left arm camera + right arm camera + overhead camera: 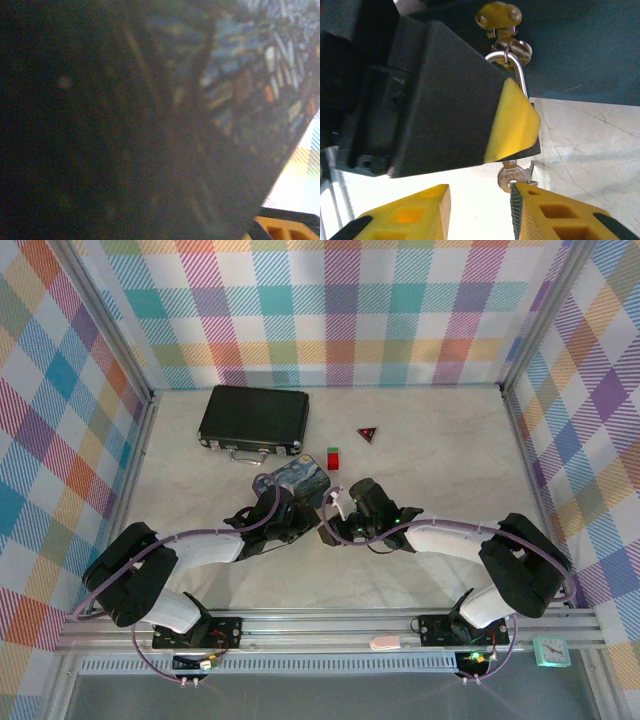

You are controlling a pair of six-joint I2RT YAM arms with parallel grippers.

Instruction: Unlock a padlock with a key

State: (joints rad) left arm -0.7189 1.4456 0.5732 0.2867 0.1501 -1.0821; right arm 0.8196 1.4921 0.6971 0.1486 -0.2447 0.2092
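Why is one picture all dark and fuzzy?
Left wrist view: the painted tin is very close to the lens, dark and blurred, glare bottom right. Right wrist view: padlock and key look sharp. Top view: even light, clear.

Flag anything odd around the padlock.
The key hangs from the underside of the padlock, not clamped: the right gripper has its fingers apart just below it. The padlock's shackle is hooked through the hasp of the blue tin. Nothing looks spilled or damaged.
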